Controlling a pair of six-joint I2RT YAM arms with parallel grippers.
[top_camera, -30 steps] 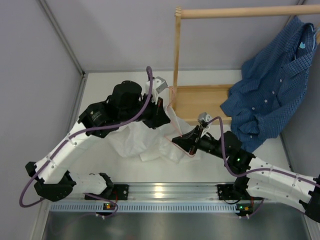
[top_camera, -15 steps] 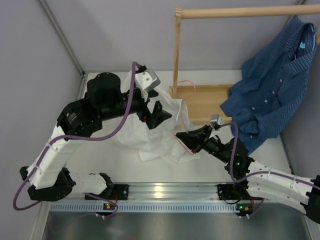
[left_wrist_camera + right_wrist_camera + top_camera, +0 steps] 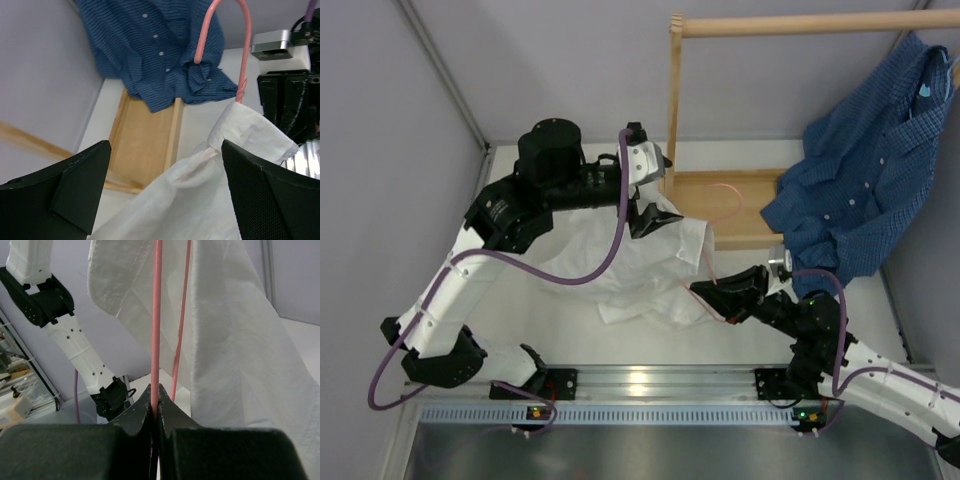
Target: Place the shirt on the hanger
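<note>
The white shirt [image 3: 625, 262] lies spread on the table, and its collar end [image 3: 250, 132] rides up on the pink hanger [image 3: 724, 192]. In the left wrist view the hanger's hook [image 3: 234, 25] stands above that collar. My right gripper [image 3: 708, 293] is shut on the hanger's lower wire [image 3: 156, 335], with shirt cloth [image 3: 235, 335] hanging beside it. My left gripper [image 3: 658, 212] is open above the shirt's far edge. Its fingers [image 3: 75, 187] stand wide apart, with loose cloth [image 3: 190, 200] between them and no grip on it.
A blue checked shirt [image 3: 865, 170] hangs from the wooden rail [image 3: 800, 24] at the right. The rack's post [image 3: 673, 100] and wooden base [image 3: 720, 205] stand just behind the hanger. Grey walls close in on the left and at the back.
My left gripper opened, let go of the shirt and rose toward the rack post. My right gripper carried the hanger rightward, nearer and more upright, and the shirt spread out.
</note>
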